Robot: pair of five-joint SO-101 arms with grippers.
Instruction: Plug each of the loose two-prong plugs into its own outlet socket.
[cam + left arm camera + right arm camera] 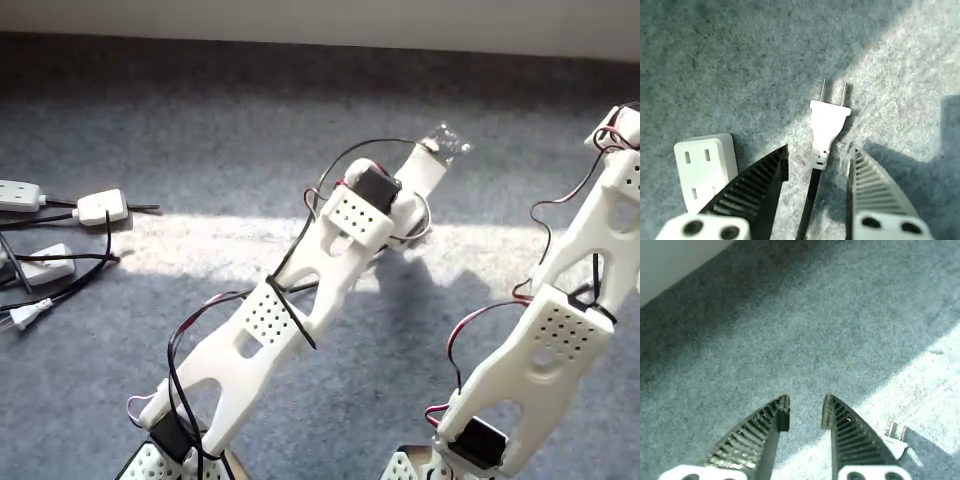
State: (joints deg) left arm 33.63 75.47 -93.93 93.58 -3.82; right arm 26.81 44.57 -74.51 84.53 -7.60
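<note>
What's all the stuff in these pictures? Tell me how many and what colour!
carpet: one, grey, under everything.
outlet block: one, white, on the carpet.
plug: one, white with a black cord, beside the outlet block.
pronged piece: one, white, partly hidden behind a finger.
corded blocks: three, white, at the high view's left edge.
small plug: one, white, near them.
arms: two, white.
left gripper: one, dark fingers, open astride the plug's cord.
right gripper: one, dark fingers, open above the carpet.
</note>
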